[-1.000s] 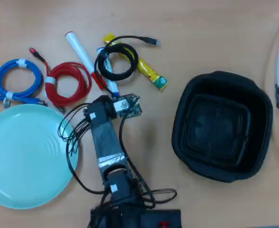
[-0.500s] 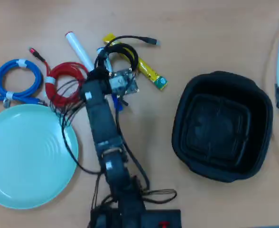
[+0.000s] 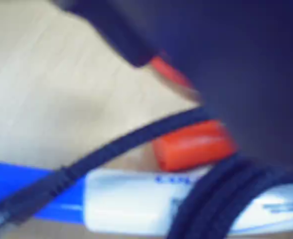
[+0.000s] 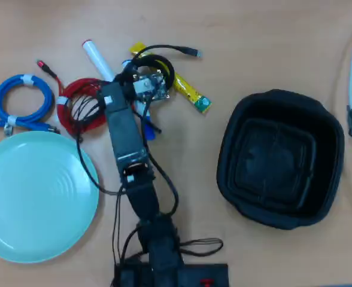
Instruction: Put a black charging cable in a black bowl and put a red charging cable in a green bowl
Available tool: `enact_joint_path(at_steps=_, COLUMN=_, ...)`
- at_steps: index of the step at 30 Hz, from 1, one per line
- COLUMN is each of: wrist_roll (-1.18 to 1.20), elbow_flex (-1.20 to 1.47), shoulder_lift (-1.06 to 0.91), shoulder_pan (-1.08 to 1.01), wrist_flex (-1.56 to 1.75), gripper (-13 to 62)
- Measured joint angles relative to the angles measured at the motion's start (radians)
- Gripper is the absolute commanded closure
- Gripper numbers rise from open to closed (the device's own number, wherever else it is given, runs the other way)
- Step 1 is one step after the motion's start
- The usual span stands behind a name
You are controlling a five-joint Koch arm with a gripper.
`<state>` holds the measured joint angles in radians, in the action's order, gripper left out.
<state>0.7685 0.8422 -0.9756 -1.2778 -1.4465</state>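
Wooden tabletop [image 4: 266, 42] fills the overhead view, pale tan and bare along the top edge. A black robot arm [image 4: 127, 134] rises from the bottom centre of the frame and reaches toward the upper left of centre. Its gripper [image 4: 145, 84] sits over the black cable [image 4: 164, 63], a small round coil with one loose end trailing to the right and ending in a small plug. Whether the jaws are open, closed or holding anything cannot be told from either view.

Just left of the arm lies the red cable [image 4: 80, 103], a round coil partly hidden by the arm, with a red plug end pointing to the upper left. Further left, near the frame edge, lies a blue cable [image 4: 21, 98] coiled and bound with a white band. A white marker [image 4: 97, 58] and a yellow packet [image 4: 188, 91] lie at angles near the black coil.

The green dish [image 4: 32, 197] sits at the lower left, large, round and empty, just below the blue and red coils. The black bowl [image 4: 281, 158] sits at the right, squarish with rounded corners, empty, well apart from the cables.

The wrist view is heavily blurred. It shows a dark strand [image 3: 111, 147] crossing diagonally, a short red piece [image 3: 194, 144] behind it, and a blue and white pen-like object [image 3: 136, 199] along the bottom.
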Motion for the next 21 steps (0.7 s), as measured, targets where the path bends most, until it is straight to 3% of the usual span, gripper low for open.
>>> enact_joint_path(at_steps=15, wrist_roll=0.000, elbow_flex=-0.009, shoulder_lift=0.072, shoulder_pan=0.014, wrist_flex=0.040, gripper=-4.0)
enact_joint_path(at_steps=18, wrist_roll=0.000, elbow_flex=-0.011, shoulder_lift=0.074, shoulder_pan=0.014, wrist_flex=0.041, gripper=2.2)
enact_joint_path(at_steps=21, wrist_roll=0.002, elbow_flex=-0.012, shoulder_lift=0.074, shoulder_pan=0.012, wrist_flex=0.046, gripper=17.8)
